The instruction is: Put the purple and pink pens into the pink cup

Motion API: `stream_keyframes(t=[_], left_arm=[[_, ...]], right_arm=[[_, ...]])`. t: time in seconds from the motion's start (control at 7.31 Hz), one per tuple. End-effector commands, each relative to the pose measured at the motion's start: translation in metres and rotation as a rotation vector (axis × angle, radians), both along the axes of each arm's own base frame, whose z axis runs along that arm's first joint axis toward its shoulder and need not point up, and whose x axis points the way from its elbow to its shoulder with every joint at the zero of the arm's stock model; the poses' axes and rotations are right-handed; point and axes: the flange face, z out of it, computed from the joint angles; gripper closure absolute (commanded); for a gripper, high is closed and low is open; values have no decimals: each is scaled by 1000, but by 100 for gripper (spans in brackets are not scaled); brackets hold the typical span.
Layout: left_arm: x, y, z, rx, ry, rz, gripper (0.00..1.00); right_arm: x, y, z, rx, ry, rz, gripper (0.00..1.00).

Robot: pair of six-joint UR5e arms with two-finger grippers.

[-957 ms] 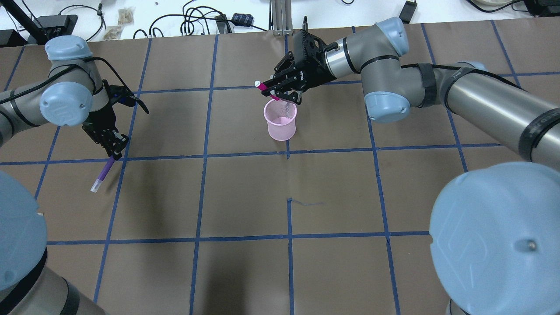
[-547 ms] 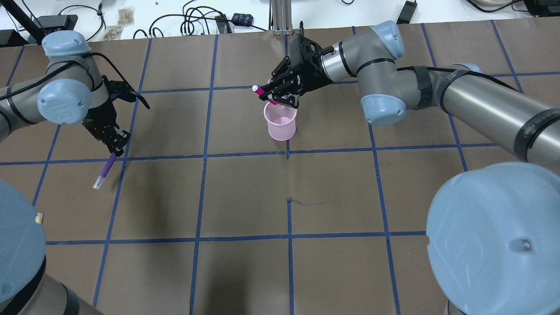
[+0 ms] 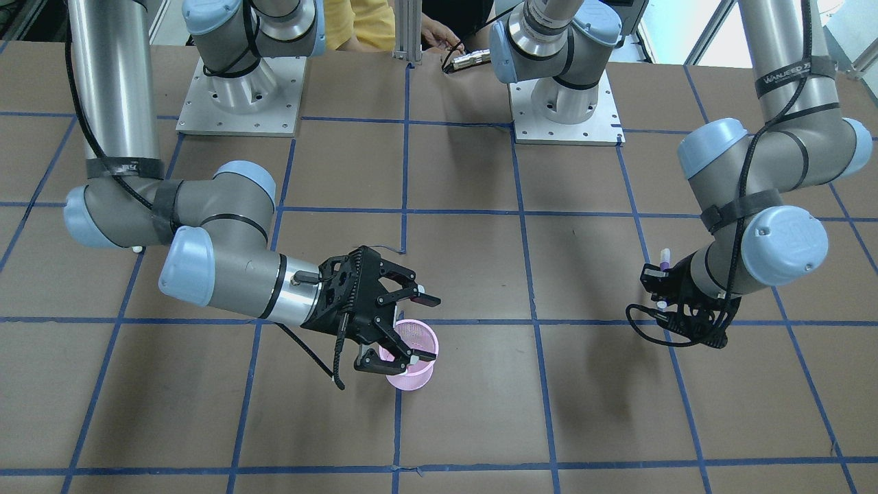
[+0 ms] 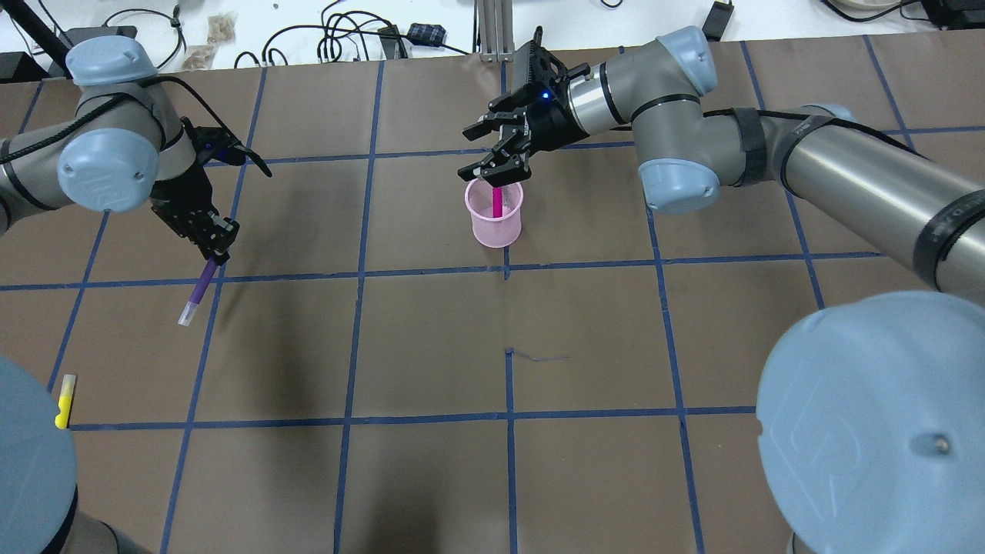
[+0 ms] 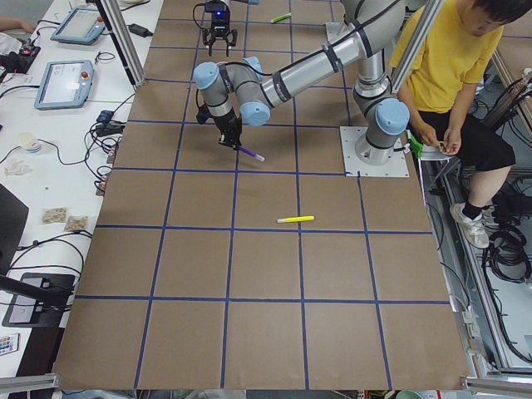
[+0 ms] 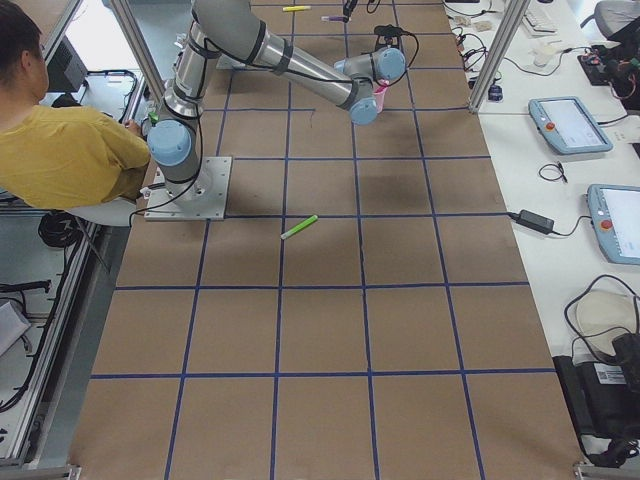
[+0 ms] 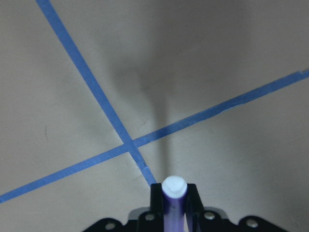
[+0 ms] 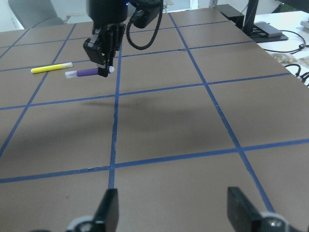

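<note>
**Change since the earlier frames:** the pink pen (image 4: pixel 497 201) has left the right gripper (image 4: pixel 479 151) and now stands inside the pink cup (image 4: pixel 492 228). The left gripper (image 4: pixel 216 248), carrying the purple pen (image 4: pixel 198 292), has shifted slightly toward the cup.

**Front-facing view:** the right jaws are spread wide and empty. The cup sits directly beneath them, its rim just under the lower finger.

**Overhead view:** the left jaws are clamped on the purple pen's upper end. Its long axis slants down and away from them toward the robot's side, pale tip lowest. The cup lies well apart from these jaws, toward the robot's right. The coming move is probably a carry across the surface (image 4: pixel 431 338), then turning the pen upright over the rim. The right jaws hanging above the cup's mouth stand in the way. A yellow pen (image 4: pixel 65 398) lies well behind the left jaws, off that path.

**Left side view:** the purple pen slants below the near arm's jaws.

**Right side view:** a green pen (image 6: pixel 299 227) lies well apart from both jaws.

**Left wrist view:** the purple pen is seen end-on, pinched between the jaws.

**Right wrist view:** the right gripper's two fingers are wide apart with nothing between them. The left jaws and the purple pen are far ahead.
</note>
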Motion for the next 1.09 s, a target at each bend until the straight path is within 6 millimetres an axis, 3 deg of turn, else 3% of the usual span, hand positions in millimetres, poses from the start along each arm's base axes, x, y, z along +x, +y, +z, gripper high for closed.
stream_keyframes(t=[0.0,0.27,0.41,0.82,0.96], left_arm=[[-9,3,7,-6,31,20,100],[-10,4,13,-15,31,20,100],[-11,5,17,-18,30,18,100],[-17,6,24,-38,53,19,100],[-29,7,30,-48,52,-1,100]], right_arm=[[-56,0,54,68,130,-172,0],[-114,30,117,182,210,-275,0],[-140,56,144,264,286,-323,0],[-162,136,212,378,686,-466,0],[-167,143,214,430,757,-529,0]])
